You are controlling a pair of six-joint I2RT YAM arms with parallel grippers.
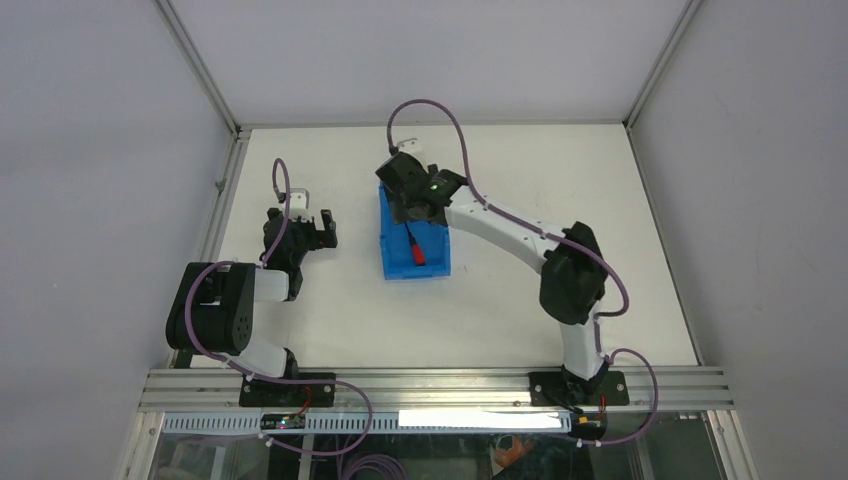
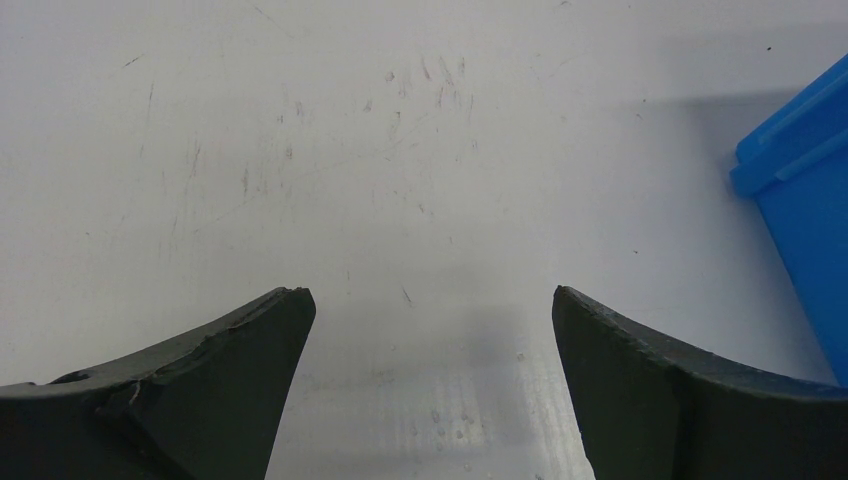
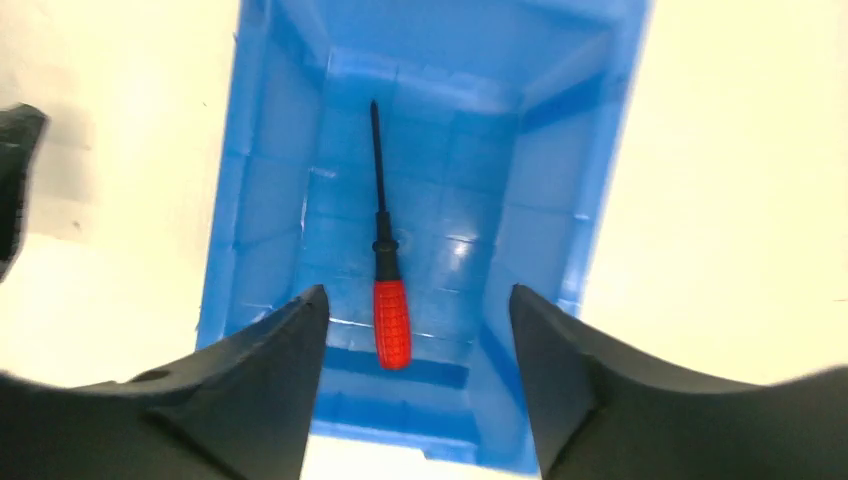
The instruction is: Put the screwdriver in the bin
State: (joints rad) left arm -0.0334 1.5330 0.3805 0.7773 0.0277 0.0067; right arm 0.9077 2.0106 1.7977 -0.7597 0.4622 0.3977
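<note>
The screwdriver (image 3: 389, 300), red handle and thin dark shaft, lies loose on the ribbed floor of the blue bin (image 3: 270, 220). In the top view the screwdriver (image 1: 414, 248) shows inside the bin (image 1: 437, 262) at mid-table. My right gripper (image 3: 418, 300) is open and empty, held above the bin with the handle showing between its fingers. In the top view the right gripper (image 1: 415, 205) sits over the bin's far end. My left gripper (image 2: 430, 300) is open and empty over bare table, left of the bin (image 2: 805, 200). In the top view the left gripper (image 1: 318, 230) is apart from the bin.
The white table (image 1: 500, 310) is bounded by aluminium rails at the back, the left and the near edge (image 1: 440, 385). The right arm (image 1: 520, 235) reaches diagonally across the table from its base at the near right.
</note>
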